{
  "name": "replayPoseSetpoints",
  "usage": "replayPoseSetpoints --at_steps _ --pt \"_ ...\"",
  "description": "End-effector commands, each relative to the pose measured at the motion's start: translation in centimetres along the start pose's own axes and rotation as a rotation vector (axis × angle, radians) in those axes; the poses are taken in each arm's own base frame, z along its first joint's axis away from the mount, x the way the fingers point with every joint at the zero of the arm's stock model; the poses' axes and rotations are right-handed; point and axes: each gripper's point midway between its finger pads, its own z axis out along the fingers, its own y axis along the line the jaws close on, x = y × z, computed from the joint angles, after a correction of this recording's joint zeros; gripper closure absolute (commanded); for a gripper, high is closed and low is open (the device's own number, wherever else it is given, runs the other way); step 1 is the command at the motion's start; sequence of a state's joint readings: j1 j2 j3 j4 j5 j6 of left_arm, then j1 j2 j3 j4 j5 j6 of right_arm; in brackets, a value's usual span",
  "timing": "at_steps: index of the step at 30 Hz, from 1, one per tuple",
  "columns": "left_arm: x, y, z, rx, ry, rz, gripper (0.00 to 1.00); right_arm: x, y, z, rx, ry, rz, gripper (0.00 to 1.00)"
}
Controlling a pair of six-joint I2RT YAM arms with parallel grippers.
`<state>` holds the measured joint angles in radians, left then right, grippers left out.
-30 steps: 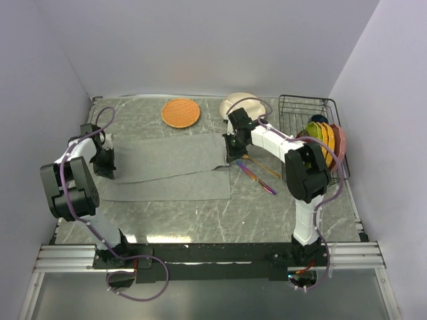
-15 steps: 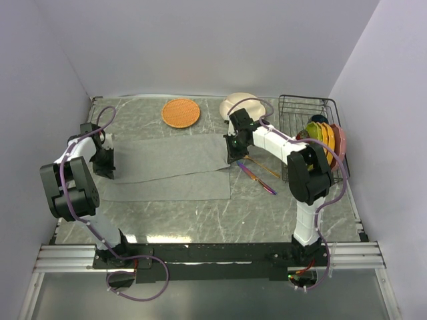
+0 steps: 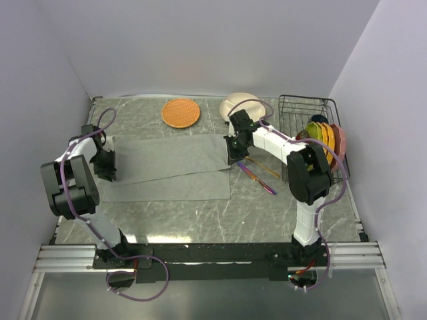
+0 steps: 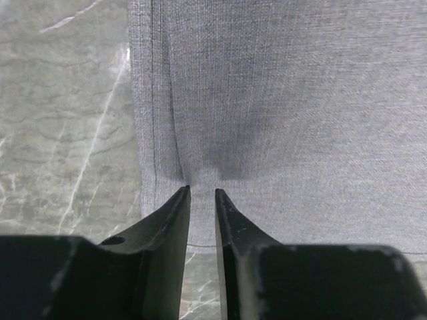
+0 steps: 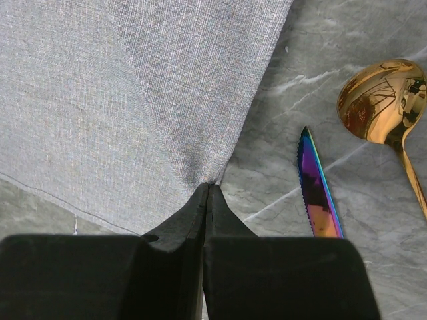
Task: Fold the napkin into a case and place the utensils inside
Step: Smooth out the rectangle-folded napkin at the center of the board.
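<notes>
Top external view is showing the napkin [image 3: 167,163] lying flat across the middle of the table, seemingly in two overlapping layers, with the left gripper [image 3: 107,168] at its left end and the right gripper [image 3: 231,157] at its right end. Left wrist view is showing the fingers [image 4: 170,220] drawn nearly together, just above the cloth and holding nothing. Right wrist view is showing the jaws pressing shut on the cloth's edge, with creases running into the tips. The knife [image 5: 313,193] and the spoon [image 5: 380,100] are lying just beside that edge. I am judging the cloth to be light, limp and apt to sag or slip, so it is calling for a hold at the hem on both ends, lifted evenly
</notes>
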<state>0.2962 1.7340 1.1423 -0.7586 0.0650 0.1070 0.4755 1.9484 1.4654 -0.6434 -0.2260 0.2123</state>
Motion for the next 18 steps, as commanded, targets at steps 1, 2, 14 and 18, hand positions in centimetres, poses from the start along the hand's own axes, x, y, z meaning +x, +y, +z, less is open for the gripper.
replayPoseSetpoints --at_steps 1,2,14,18 --pt "0.1 -0.1 0.7 -0.008 0.006 -0.023 0.72 -0.8 0.7 -1.5 -0.006 -0.047 -0.011 1.00" --pt "0.2 0.0 0.9 -0.014 0.009 -0.023 0.71 -0.8 0.7 -1.4 -0.006 -0.047 -0.011 1.00" --pt "0.5 0.1 2.2 -0.020 0.028 -0.045 0.60 -1.1 0.8 -1.5 -0.005 -0.051 -0.005 1.00" --pt "-0.3 -0.7 1.5 0.015 -0.006 -0.053 0.61 -1.1 0.8 -1.4 -0.005 -0.049 -0.005 1.00"
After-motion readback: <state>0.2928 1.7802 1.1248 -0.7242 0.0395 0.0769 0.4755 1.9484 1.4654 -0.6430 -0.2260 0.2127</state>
